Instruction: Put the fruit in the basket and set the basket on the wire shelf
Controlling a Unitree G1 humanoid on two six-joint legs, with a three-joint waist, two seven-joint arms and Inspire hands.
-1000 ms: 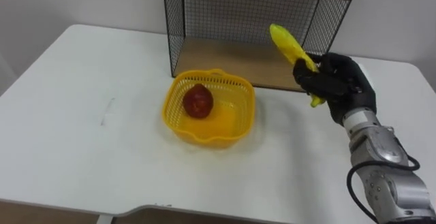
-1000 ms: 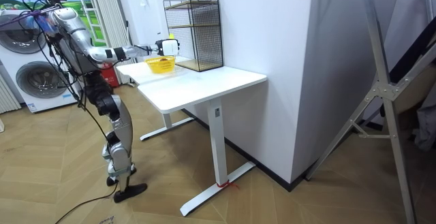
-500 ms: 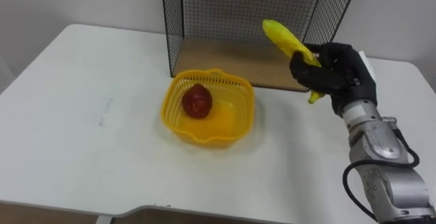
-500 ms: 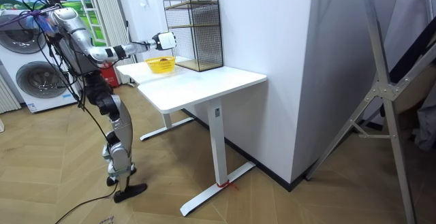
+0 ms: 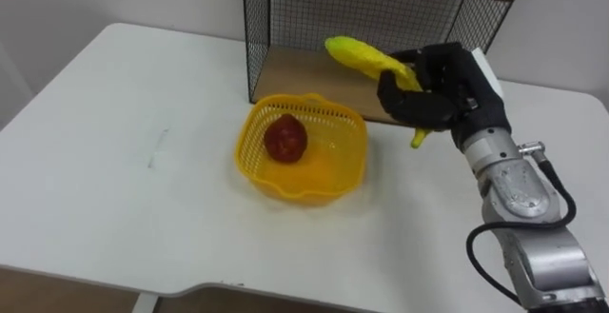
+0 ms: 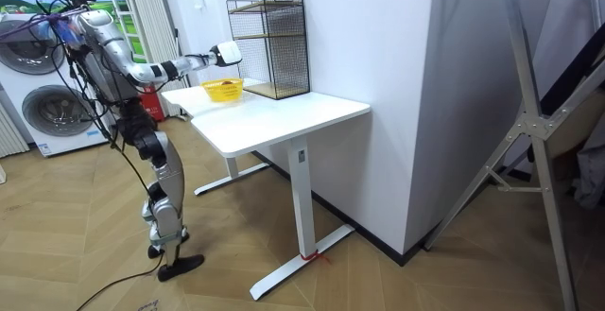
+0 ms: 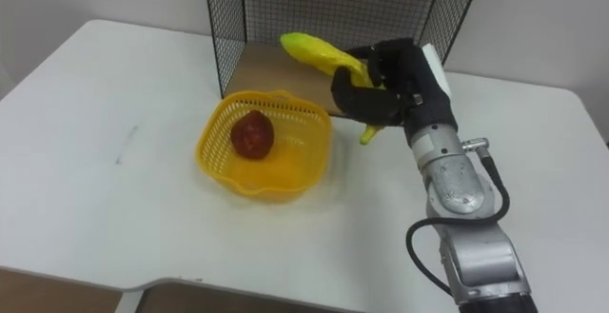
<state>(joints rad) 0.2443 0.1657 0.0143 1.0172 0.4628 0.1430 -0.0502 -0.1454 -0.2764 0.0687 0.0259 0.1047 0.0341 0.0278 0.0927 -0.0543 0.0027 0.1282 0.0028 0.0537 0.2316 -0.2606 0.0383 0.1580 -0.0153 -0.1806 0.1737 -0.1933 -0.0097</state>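
A yellow basket (image 5: 303, 149) (image 7: 265, 143) sits on the white table (image 5: 124, 161) in front of the wire shelf (image 5: 381, 9). A red apple (image 5: 284, 139) (image 7: 251, 134) lies inside it. My right hand (image 5: 433, 89) (image 7: 390, 83) is shut on a yellow banana (image 5: 362, 58) (image 7: 319, 52), held in the air just right of and above the basket's far rim, its tip pointing left over the shelf's wooden bottom board. In the room view I stand at the table's end with the right hand (image 6: 227, 54) stretched out over the basket (image 6: 222, 88).
The black wire shelf (image 7: 333, 4) has a wooden bottom board (image 5: 304, 70) and an upper board, standing against the wall. The table edge runs along the bottom of the eye views. Washing machines (image 6: 52, 112) stand behind me in the room view.
My right hand has carried the banana left and slightly up, from beside the shelf's right post toward the space above the basket's right rim. The camera has shifted a little.
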